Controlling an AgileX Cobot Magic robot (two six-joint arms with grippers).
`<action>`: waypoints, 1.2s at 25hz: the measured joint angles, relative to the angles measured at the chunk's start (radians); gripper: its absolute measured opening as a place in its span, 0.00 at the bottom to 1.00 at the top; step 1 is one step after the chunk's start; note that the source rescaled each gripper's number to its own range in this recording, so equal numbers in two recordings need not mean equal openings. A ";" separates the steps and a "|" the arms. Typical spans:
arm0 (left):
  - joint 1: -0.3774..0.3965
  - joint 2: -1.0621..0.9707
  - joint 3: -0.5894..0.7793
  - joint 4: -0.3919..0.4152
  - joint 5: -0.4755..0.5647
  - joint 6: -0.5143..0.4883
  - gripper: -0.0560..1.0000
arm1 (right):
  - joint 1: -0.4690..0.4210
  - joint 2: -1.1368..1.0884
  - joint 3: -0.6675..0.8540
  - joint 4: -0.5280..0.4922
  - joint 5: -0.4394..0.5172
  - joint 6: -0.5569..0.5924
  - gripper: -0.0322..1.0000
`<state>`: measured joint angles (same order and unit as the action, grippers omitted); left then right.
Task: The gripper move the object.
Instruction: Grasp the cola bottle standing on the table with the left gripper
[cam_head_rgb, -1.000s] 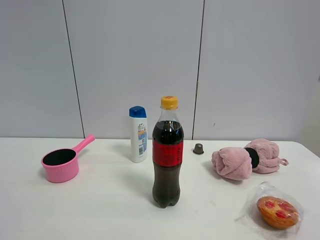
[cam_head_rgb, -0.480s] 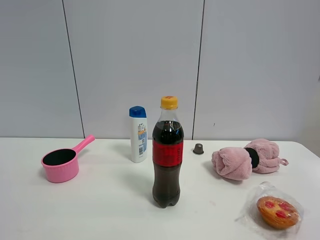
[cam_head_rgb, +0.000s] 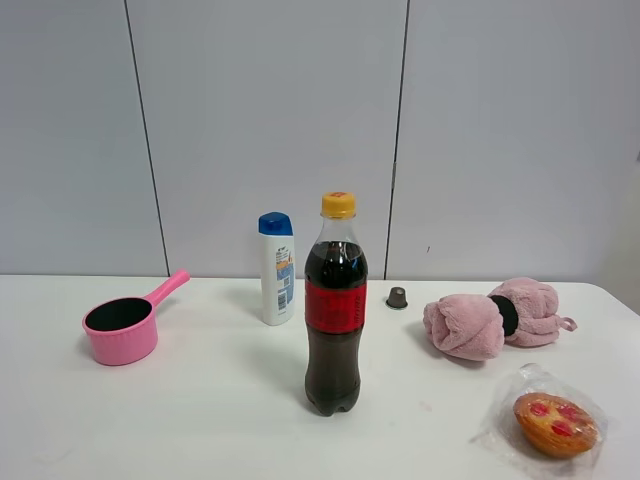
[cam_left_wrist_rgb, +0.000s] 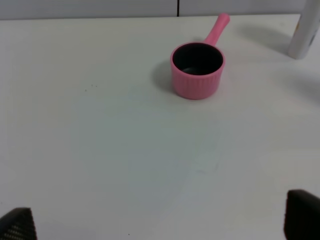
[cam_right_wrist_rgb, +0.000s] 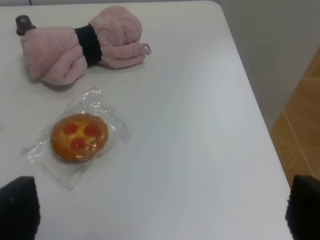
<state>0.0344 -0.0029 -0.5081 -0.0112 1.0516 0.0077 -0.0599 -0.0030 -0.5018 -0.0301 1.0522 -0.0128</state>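
Note:
The cola bottle (cam_head_rgb: 335, 320) stands upright at the middle of the white table (cam_head_rgb: 200, 420), with a red label and a yellow-orange cap. It shows in neither wrist view. No gripper shows in the exterior high view. In the left wrist view my left gripper (cam_left_wrist_rgb: 160, 222) shows only two black fingertips (cam_left_wrist_rgb: 17, 226) at the picture's corners, wide apart and empty, above bare table. In the right wrist view my right gripper (cam_right_wrist_rgb: 161, 207) is likewise open and empty, its fingertips (cam_right_wrist_rgb: 17, 207) wide apart above the table's right end.
A pink saucepan (cam_head_rgb: 122, 328) (cam_left_wrist_rgb: 197, 68) sits at the left. A white shampoo bottle (cam_head_rgb: 277, 267) stands behind the cola. A small dark capsule (cam_head_rgb: 397, 297) lies just right of the middle, near the table's back edge; a pink rolled towel (cam_head_rgb: 490, 318) (cam_right_wrist_rgb: 80, 44) and a wrapped tart (cam_head_rgb: 555, 423) (cam_right_wrist_rgb: 79, 136) lie at the right.

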 joint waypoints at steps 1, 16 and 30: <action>0.000 0.000 0.000 0.000 0.000 0.000 1.00 | 0.000 0.000 0.000 0.000 0.000 0.000 1.00; 0.000 0.000 0.000 -0.004 0.000 0.002 1.00 | 0.000 0.000 0.000 0.000 0.000 0.000 1.00; 0.000 0.000 -0.015 -0.235 -0.281 0.063 1.00 | 0.000 0.000 0.000 0.000 0.000 0.000 1.00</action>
<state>0.0344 -0.0029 -0.5229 -0.2461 0.7705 0.0708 -0.0599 -0.0030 -0.5018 -0.0301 1.0522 -0.0128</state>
